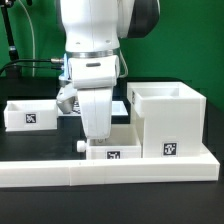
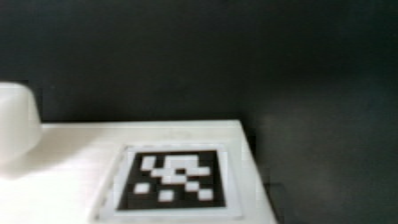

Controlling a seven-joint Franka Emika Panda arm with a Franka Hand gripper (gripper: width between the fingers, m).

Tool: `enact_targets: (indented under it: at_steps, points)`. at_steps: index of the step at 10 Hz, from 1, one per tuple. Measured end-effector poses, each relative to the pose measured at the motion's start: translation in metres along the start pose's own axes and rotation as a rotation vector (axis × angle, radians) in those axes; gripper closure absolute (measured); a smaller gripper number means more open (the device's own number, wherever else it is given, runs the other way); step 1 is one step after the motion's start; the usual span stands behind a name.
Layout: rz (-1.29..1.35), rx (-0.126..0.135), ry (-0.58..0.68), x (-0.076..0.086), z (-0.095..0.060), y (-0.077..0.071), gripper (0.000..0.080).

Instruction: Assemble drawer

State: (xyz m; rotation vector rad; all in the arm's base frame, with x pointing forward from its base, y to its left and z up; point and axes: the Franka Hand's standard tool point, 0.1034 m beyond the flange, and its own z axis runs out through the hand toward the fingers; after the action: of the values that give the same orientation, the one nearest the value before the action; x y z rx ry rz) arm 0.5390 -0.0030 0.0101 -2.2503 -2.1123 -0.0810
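The drawer's tall square shell (image 1: 165, 120) stands at the exterior view's right, with a tag on its front. One shallow tray (image 1: 112, 153) lies beside it against the long wall, its round knob (image 1: 82, 146) pointing to the exterior view's left. The second tray (image 1: 30, 115) lies at the far left. My gripper (image 1: 98, 137) reaches straight down onto the near tray, and its fingertips are hidden by the hand and the tray. The wrist view shows a white tagged face (image 2: 175, 180) very close and a rounded white part (image 2: 15, 130), but no fingers.
The long low white L-shaped wall (image 1: 110, 175) runs along the front, with the tray and the shell against it. A flat white sheet (image 1: 125, 104) lies behind the arm. The table top (image 1: 30, 145) is black, and a green backdrop stands behind it.
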Motion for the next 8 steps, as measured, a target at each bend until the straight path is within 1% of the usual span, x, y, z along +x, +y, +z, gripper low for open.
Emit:
enact_targets:
  at_steps: [2,3,6,8]
  points:
    - [-0.036,-0.001,-0.006,-0.001,0.001,-0.001,0.0755]
    - [-0.055,-0.005,-0.011,0.001,0.001,-0.001,0.0755]
    - [-0.106,-0.007,-0.027,0.011,0.002,-0.002,0.0755]
    - [-0.101,-0.011,-0.028,0.010,0.002,-0.001,0.0755]
